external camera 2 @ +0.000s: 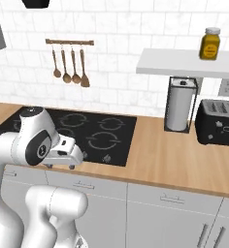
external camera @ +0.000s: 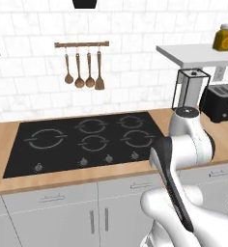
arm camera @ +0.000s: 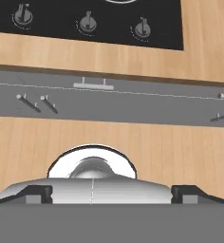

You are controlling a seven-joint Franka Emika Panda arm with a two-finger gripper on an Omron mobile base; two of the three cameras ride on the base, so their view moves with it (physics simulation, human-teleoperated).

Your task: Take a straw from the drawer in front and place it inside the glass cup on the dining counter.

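Note:
My gripper (arm camera: 112, 193) hangs open in front of the cabinets, pointing down at them, with nothing between its fingertips (arm camera: 38, 193). In the right base view the gripper (external camera 2: 60, 166) sits at the counter's front edge, just above the drawer (external camera 2: 82, 185). That light-grey drawer (arm camera: 123, 81) is shut, and its slim bar handle (arm camera: 93, 86) lies below the cooktop knobs. In the left base view the drawer (external camera: 142, 185) shows beside my arm. The straw, the glass cup and the dining counter are out of view.
A black cooktop (external camera: 87, 137) is set in the wood counter above the drawer. To the right stand a paper towel holder (external camera 2: 178, 104) and a black toaster (external camera 2: 218, 121) under a shelf with jars (external camera 2: 209, 44). Cabinet doors (arm camera: 38, 103) lie below the drawers.

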